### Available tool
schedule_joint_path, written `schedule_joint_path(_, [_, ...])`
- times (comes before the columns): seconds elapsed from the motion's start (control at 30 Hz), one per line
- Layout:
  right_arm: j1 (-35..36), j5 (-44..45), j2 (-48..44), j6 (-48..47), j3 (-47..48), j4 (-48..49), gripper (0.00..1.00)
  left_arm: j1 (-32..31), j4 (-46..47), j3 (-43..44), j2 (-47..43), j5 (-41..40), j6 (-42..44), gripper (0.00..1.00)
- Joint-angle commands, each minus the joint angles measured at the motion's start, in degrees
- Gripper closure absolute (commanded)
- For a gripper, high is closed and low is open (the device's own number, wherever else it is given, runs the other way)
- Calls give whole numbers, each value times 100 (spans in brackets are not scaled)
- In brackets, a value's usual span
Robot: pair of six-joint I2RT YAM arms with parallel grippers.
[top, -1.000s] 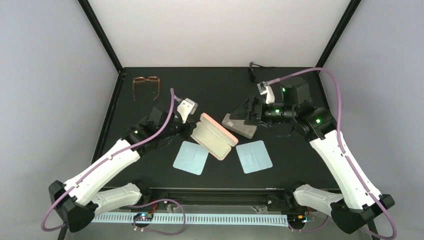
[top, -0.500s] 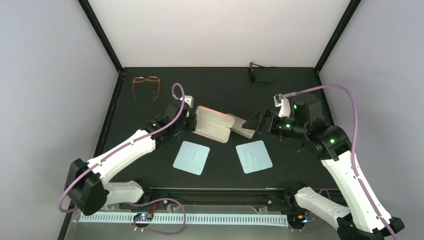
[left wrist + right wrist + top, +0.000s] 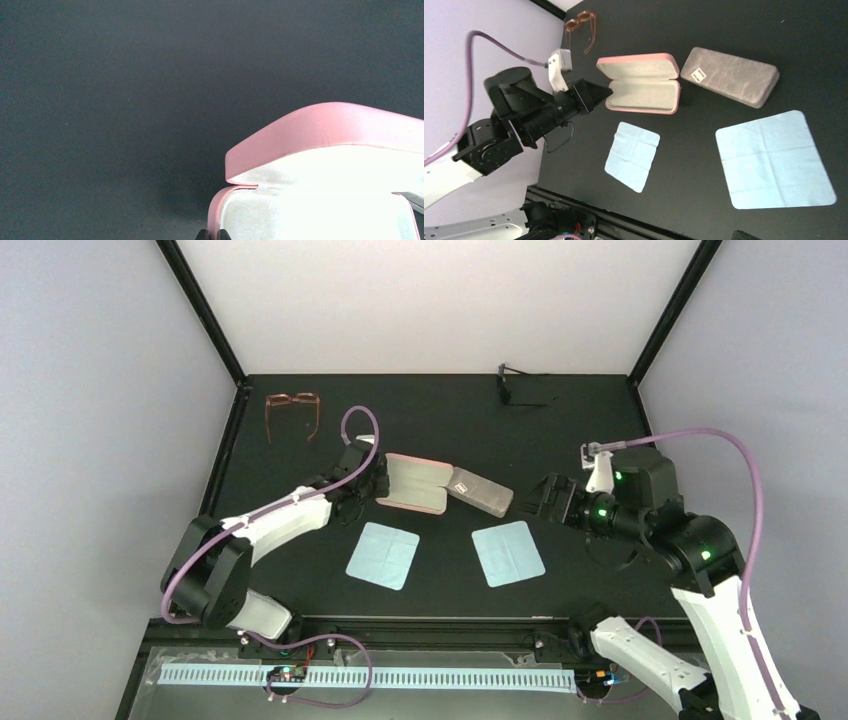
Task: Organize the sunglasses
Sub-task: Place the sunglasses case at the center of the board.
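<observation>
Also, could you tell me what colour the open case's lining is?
The lining is whitish, clearest in the right wrist view.

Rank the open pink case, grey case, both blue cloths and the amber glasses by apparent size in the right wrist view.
1. Right blue cloth, though it lies nearest the camera.
2. Open pink case.
3. Grey case and left blue cloth: too close to rank.
4. Amber glasses.

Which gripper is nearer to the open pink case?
Left. The left gripper is at the pink case's left end, its tips right by the rim. The right gripper is off to the right, past the grey case, clear of both.
</observation>
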Motion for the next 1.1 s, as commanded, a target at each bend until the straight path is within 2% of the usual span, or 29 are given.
schedule_joint_path(0.0, [-28, 714, -181, -242, 453, -708, 0, 61, 790, -19, 388, -57, -352, 99])
schedule_joint_path(0.23, [-26, 1160, -225, -362, 885, -1202, 0, 52, 1212, 118, 1174, 41, -929, 99])
schedule_joint_path(0.57, [-26, 1636, -274, -419, 1229, -1444, 0, -68, 1182, 1051, 2144, 69, -992, 98])
schedule_joint_path(0.8, [-26, 1723, -310, -348, 1193, -1335, 0, 9, 779, 1331, 2258, -202, -454, 99])
schedule_joint_path(1.07, [-26, 1556, -396, -269, 795, -938, 0, 108, 1098, 687, 1995, -92, -341, 98])
